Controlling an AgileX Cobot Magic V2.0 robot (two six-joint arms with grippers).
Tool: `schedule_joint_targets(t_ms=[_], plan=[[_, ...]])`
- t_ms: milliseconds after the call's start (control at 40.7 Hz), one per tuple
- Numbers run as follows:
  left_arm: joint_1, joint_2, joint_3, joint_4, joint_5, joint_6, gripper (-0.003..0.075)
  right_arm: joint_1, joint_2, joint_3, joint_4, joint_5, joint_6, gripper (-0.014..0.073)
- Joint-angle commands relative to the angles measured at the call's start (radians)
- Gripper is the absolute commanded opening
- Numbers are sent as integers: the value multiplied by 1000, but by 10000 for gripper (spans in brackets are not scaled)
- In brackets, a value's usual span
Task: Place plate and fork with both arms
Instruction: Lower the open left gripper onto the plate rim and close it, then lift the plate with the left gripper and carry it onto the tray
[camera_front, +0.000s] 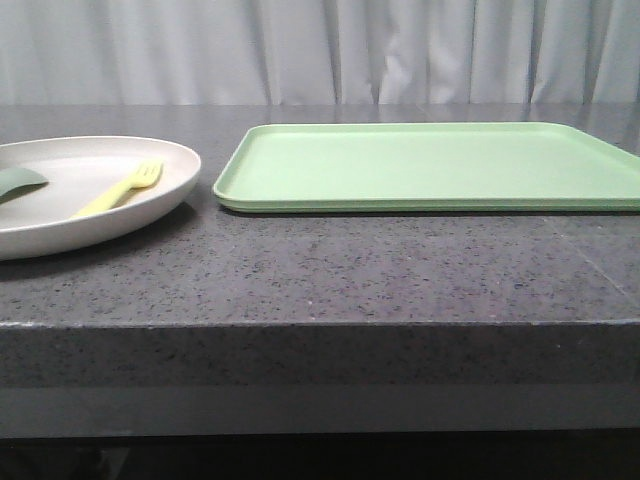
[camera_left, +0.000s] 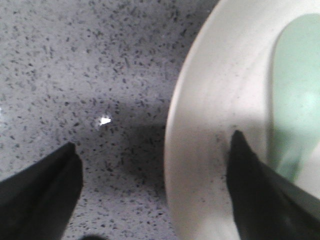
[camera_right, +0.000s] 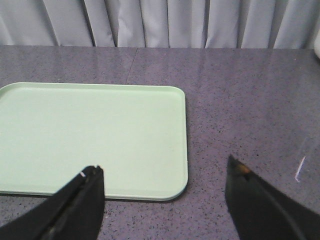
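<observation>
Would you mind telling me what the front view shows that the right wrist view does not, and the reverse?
Only the front view shows the plate at the left, with the fork and a grey-green utensil lying in it. Only the right wrist view shows the right gripper, open above the countertop by the tray's corner. Both show the empty light-green tray and the curtain behind.

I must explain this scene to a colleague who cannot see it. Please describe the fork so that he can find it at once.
On the dark speckled counter, left of the flat green tray, stands a round cream plate. The fork lies inside it, tines pointing away from the camera. It is pale yellow and slim, unlike the dull grey-green utensil beside it at the left edge.
</observation>
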Motion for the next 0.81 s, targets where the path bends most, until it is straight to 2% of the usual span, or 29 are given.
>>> schedule_joint_targets(t_ms=[0, 295, 541, 787], plan=[[1, -26, -28, -16, -26, -13, 400, -4, 7, -36, 2, -75, -6, 535], [1, -26, -28, -62, -52, -13, -15, -4, 7, -36, 2, -75, -6, 535], [11, -35, -28, -97, -55, 9, -16, -4, 7, -36, 2, -75, -6, 535], [116, -95, -28, -406, -86, 199, -16, -4, 7, -36, 2, -75, -6, 535]])
